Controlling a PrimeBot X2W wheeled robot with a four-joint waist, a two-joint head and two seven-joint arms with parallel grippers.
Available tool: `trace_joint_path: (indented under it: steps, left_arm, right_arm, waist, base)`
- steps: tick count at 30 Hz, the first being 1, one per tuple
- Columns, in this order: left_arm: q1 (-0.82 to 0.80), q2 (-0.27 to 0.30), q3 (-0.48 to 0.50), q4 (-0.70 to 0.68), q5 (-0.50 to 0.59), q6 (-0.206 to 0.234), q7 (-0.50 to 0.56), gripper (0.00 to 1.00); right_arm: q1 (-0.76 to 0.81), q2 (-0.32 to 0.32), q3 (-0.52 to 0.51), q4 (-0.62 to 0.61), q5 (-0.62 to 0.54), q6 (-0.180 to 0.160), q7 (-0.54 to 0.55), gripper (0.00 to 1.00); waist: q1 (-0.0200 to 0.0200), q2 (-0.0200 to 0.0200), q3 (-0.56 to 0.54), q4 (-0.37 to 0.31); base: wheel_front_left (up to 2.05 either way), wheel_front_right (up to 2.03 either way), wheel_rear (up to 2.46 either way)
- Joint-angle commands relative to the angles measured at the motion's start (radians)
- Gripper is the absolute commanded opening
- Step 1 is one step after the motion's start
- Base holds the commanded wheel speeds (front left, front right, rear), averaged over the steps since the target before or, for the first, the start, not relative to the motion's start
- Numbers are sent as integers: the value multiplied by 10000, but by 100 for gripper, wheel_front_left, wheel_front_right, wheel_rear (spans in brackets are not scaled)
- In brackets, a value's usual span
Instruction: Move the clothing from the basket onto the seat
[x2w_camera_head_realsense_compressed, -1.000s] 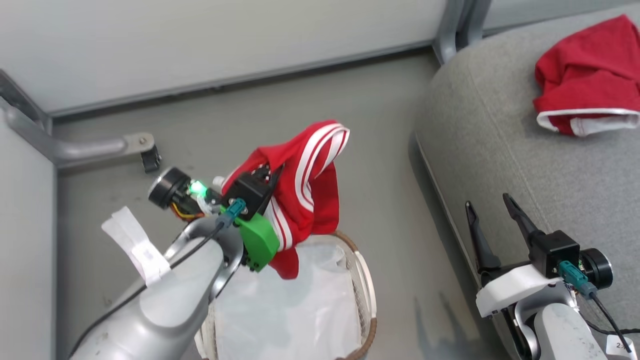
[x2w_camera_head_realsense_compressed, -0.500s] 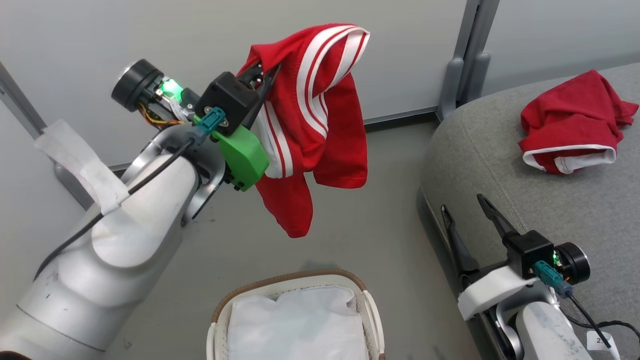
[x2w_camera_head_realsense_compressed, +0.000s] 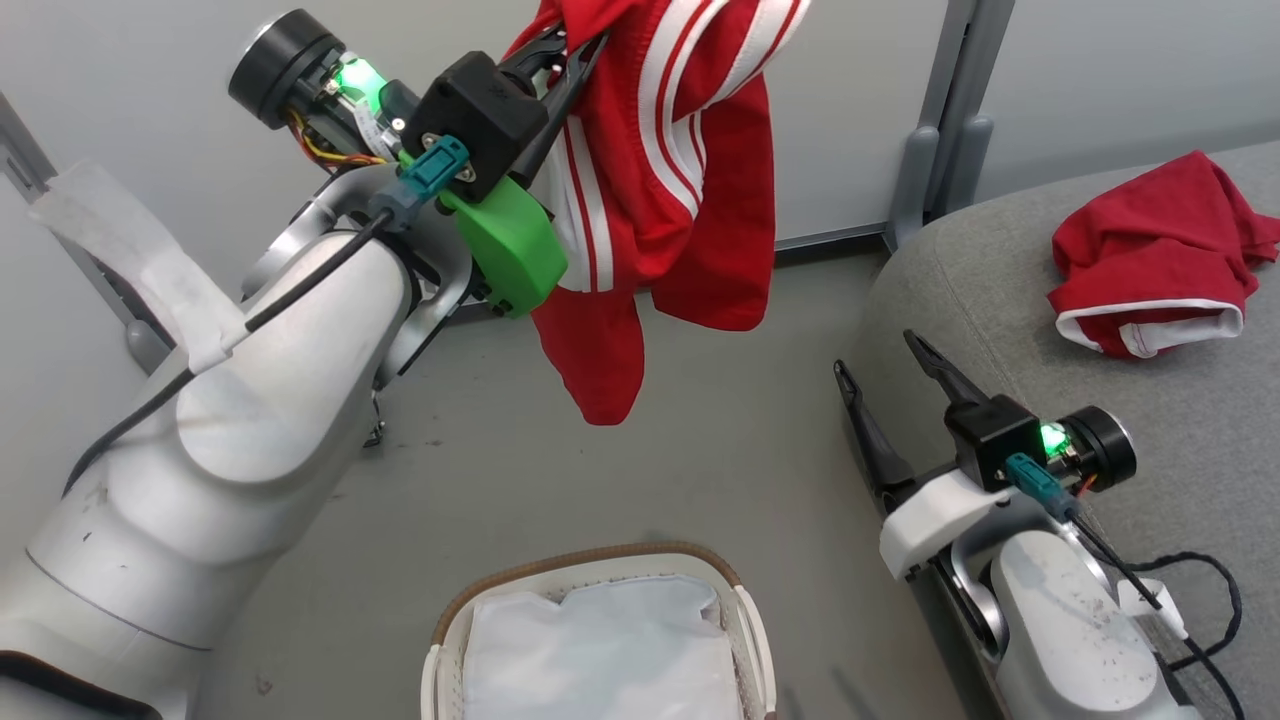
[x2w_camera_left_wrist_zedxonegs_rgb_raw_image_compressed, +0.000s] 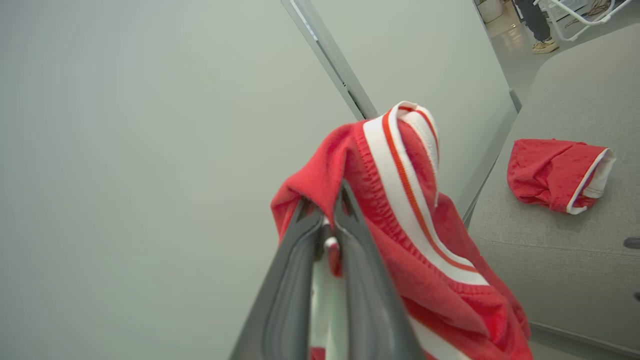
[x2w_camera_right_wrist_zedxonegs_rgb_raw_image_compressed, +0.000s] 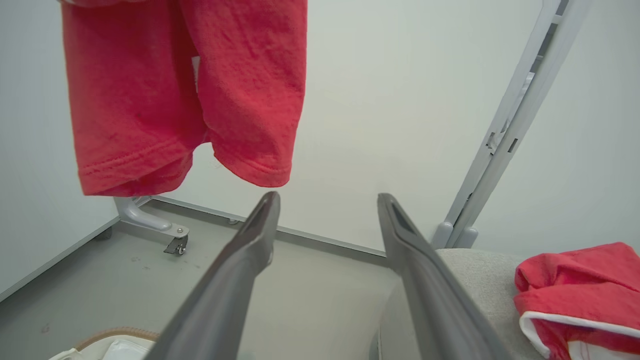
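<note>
Left gripper (x2w_camera_head_realsense_compressed: 572, 55) clamped on red striped shorts (x2w_camera_head_realsense_compressed: 690, 200) at 12 o'clock, above basket (x2w_camera_head_realsense_compressed: 590, 560) (white cloth (x2w_camera_head_realsense_compressed: 600, 650) inside) at 6. Right gripper (x2w_camera_head_realsense_compressed: 875, 350) fingers apart by seat (x2w_camera_head_realsense_compressed: 1200, 400) edge at 4; second red garment (x2w_camera_head_realsense_compressed: 1150, 260) on seat at 2.

The red shorts (x2w_camera_head_realsense_compressed: 690, 170) run off the head view's top edge, and their folds hide the very tips of the left gripper (x2w_camera_head_realsense_compressed: 578, 42). The basket (x2w_camera_head_realsense_compressed: 590, 553) is cut by the bottom edge, its inside covered by a white sheet (x2w_camera_head_realsense_compressed: 600, 650).

Bright, even light; soft shadows
</note>
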Motion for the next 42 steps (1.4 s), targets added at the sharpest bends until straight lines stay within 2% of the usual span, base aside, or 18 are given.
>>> trace_joint_path:
  steps: [1, 16, 26, 27, 28, 29, 30, 37, 42]
  left_arm:
    - [-194, -56, -11, -48, -49, -6, -52, 0]
    - [-329, -477, -578, -758, -426, -63, 0, 0]
    - [-230, -297, -1059, -1346, -766, -94, 27, 0]
    - [-141, -296, -1096, -1368, -815, -97, 41, 0]
    - [-61, -288, -1127, -1372, -883, -98, 53, 0]
    - [46, -283, -1130, -1375, -984, -99, 67, 0]
    - [121, -281, -1104, -1364, -1073, -90, 72, 0]
    - [1083, -12, -929, -1069, -1626, 191, -143, 0]
    - [2251, 30, -737, -655, -2032, 645, -807, 0]
  right_arm:
    - [-271, -35, 36, 171, -116, -14, -23, 100]
    - [-2492, -26, 840, 3026, -311, -14, -23, 100]
    - [-3170, -37, 1773, 3159, 33, -14, -21, 100]
    - [-3215, -39, 1856, 3164, 59, -14, -21, 81]
    - [-3250, -38, 1896, 3145, 91, -14, -21, 39]
    - [-3280, -48, 1919, 3098, 116, -14, -21, 24]
    - [-3275, -61, 1919, 3090, 120, -14, -21, 1]
    - [-2994, -57, 1792, 2762, 80, -14, -21, 0]
    - [-2768, -93, 1605, 2448, 49, -14, -21, 0]
  waist:
    - [1, 0, -4, 49]
    - [1, 0, -1, 563]
    - [1, 0, -82, 812]
    - [1, 0, -94, 833]
    - [1, 0, -102, 849]
    - [1, 0, -109, 873]
    - [1, 0, -113, 893]
    - [1, 0, -149, 946]
    - [1, 0, -209, 904]
  base:
    - [0, 0, 0]
    - [0, 0, 0]
    - [0, 0, 0]
    - [0, 0, 0]
    - [0, 0, 0]
    - [0, 0, 0]
    - [0, 0, 0]
    - [0, 0, 0]
    - [0, 0, 0]
